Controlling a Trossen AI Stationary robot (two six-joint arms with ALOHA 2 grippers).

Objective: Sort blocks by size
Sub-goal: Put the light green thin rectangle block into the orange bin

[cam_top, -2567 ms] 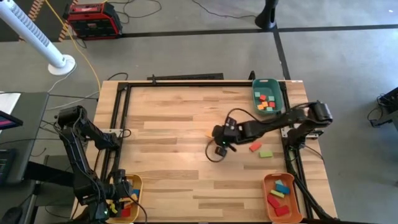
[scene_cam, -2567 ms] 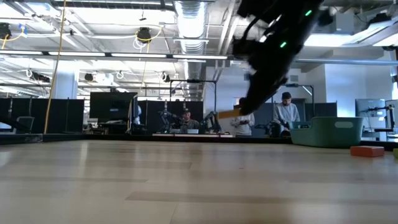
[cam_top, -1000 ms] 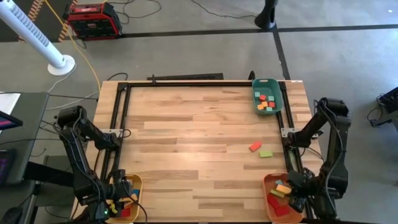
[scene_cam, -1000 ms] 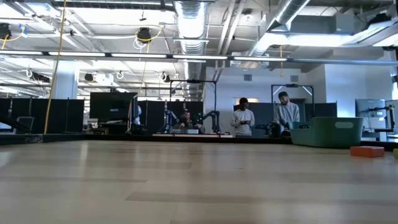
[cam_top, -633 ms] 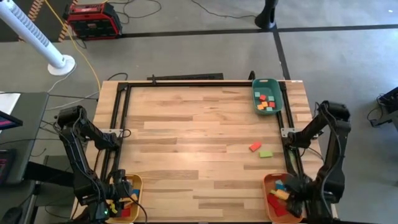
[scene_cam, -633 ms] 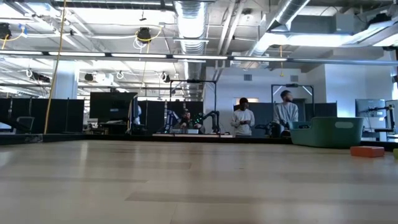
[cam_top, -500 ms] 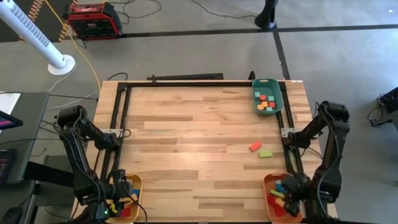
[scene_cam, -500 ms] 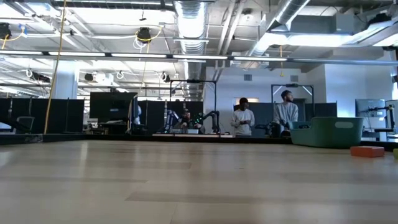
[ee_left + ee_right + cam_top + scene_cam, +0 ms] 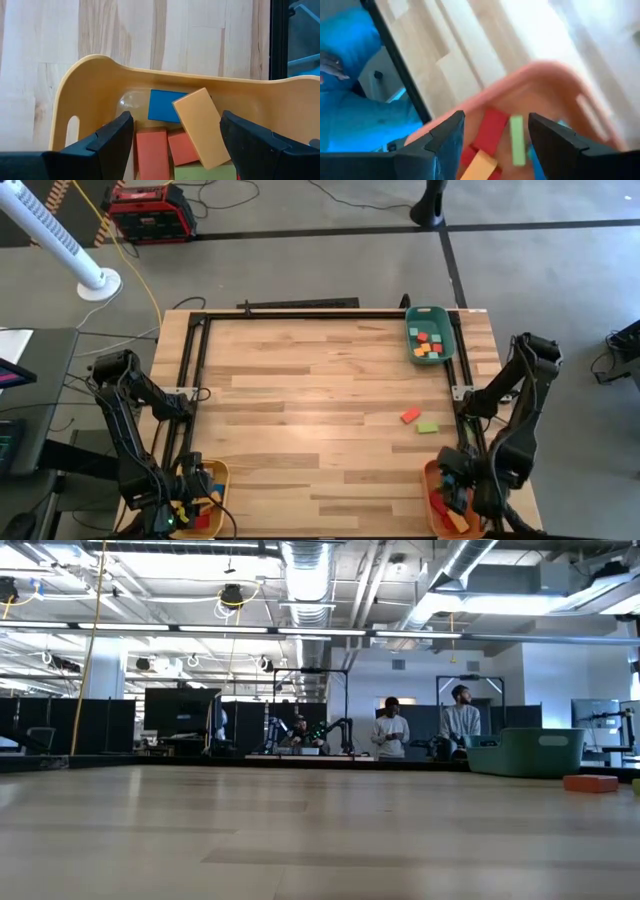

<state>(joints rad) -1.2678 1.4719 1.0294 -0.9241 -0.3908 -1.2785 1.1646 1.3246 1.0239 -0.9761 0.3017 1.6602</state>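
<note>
Left gripper (image 9: 185, 502): parked over the yellow tray (image 9: 215, 472) at about 7 o'clock on the table; in its wrist view the fingers (image 9: 117, 135) stand spread and empty above the tray's blocks. It reads as waiting, not working.
Yellow tray contents: a blue block (image 9: 167, 106), a tan bar (image 9: 200, 125) lying tilted across it, two red blocks (image 9: 151, 152) beside them. Bigger pieces seem to gather here.
Table middle: bare wood (image 9: 300, 400), nothing to sort there.
Loose blocks: a red block (image 9: 410, 416) and a green block (image 9: 428, 426), just beside each other at roughly 4 o'clock. These two look like the only pieces not yet in a tray.
Green tray (image 9: 447, 330): at about 1 o'clock, holding small cubes in red, orange, green and teal (image 9: 427, 345); likely the small-size bin.
Orange tray (image 9: 428, 473): at about 5 o'clock, partly under the right arm.
Right gripper (image 9: 458, 488): low over the orange tray; its wrist view shows the fingers (image 9: 447, 137) parted with nothing between them, above a red block (image 9: 490, 131), a green bar (image 9: 516, 140) and a tan piece (image 9: 479, 167). The pose suits a drop-off just finished, though that is a guess.
Judgement: nearly done; two blocks left.
</note>
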